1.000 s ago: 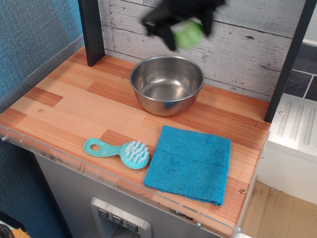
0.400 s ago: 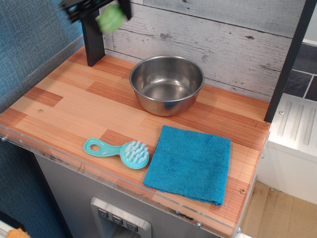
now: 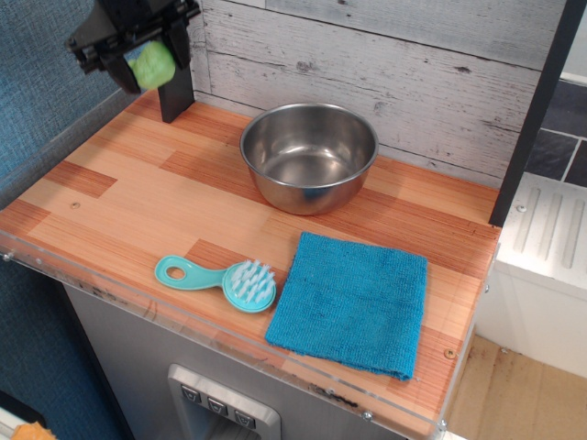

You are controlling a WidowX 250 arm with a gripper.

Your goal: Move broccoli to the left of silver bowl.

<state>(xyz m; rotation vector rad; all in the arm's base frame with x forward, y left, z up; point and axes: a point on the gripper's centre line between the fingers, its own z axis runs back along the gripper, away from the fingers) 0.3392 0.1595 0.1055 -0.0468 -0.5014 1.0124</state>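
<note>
The jaws of the black gripper [image 3: 147,62] are closed narrowly around the broccoli [image 3: 152,65], a small light-green lumpy toy, with a dark finger on each side of it. The gripper holds the broccoli up in the air at the far left of the scene, above the far left corner of the wooden counter [image 3: 138,192], in front of a dark upright post [image 3: 171,69]. The silver bowl [image 3: 309,156] stands on the counter to the right of the gripper, well apart from it, near the pale plank wall [image 3: 413,73] at the far side. Its inside looks bare. On the near side of the counter lies a teal brush [image 3: 220,279], bristles up, and just beside it on the right a blue cloth [image 3: 351,302] is spread flat. Bare wood lies between the bowl and the left edge.
</note>
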